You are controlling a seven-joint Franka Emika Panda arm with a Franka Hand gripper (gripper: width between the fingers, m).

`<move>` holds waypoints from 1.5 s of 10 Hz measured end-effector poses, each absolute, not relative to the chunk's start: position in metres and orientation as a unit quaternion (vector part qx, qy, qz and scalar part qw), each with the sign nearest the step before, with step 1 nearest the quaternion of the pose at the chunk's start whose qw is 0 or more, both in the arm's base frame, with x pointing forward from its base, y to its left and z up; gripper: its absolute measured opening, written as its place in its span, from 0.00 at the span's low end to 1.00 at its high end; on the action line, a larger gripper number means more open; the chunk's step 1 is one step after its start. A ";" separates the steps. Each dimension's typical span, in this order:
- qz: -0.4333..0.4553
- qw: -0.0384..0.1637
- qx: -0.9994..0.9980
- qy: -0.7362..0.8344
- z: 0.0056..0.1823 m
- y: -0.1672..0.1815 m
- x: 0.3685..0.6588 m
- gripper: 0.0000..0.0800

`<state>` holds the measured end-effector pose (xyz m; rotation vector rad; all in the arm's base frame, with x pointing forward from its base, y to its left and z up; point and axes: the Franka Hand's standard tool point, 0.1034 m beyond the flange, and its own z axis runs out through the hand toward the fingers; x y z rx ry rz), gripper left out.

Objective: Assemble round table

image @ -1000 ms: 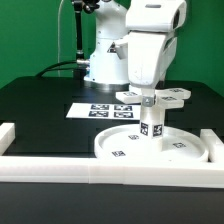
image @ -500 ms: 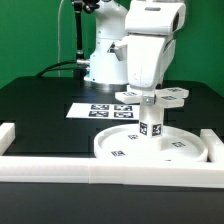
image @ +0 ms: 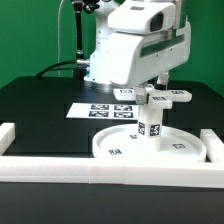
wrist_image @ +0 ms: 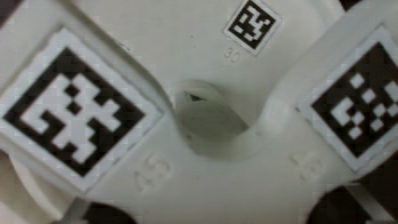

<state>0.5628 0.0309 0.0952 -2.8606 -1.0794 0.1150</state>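
The large rimmed round disc (image: 120, 148) lies flat at the front of the table. The short cylinder leg (image: 152, 127) stands upright on its middle, with tags on its side. The cross-shaped foot piece (image: 174, 97) sits level on top of the leg. My gripper (image: 150, 94) comes straight down onto it and is shut on the foot piece. In the wrist view the foot piece (wrist_image: 107, 60) fills the picture, with its centre hole and tagged arms, and my gripper (wrist_image: 214, 214) sits at its edge. The fingertips are mostly hidden.
White border rails (image: 60, 166) run along the front and both sides of the disc. The marker board (image: 100, 110) lies flat behind the disc. The arm's white base (image: 100, 65) stands at the back of the black table.
My hand has turned about its vertical axis over the leg, and the foot piece has turned with it. The leg and disc have turned a little too.
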 end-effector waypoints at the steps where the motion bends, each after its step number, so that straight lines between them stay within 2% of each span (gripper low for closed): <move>1: 0.035 0.050 -0.962 -0.266 0.095 0.031 0.563 0.56; 2: 0.031 0.057 -0.983 -0.174 0.095 0.031 0.561 0.56; 3: 0.036 0.056 -0.991 -0.119 0.095 0.033 0.560 0.56; 9: 0.034 0.054 -0.994 0.092 0.096 0.036 0.564 0.56; 15: 0.010 0.070 -0.903 0.423 0.096 0.038 0.566 0.56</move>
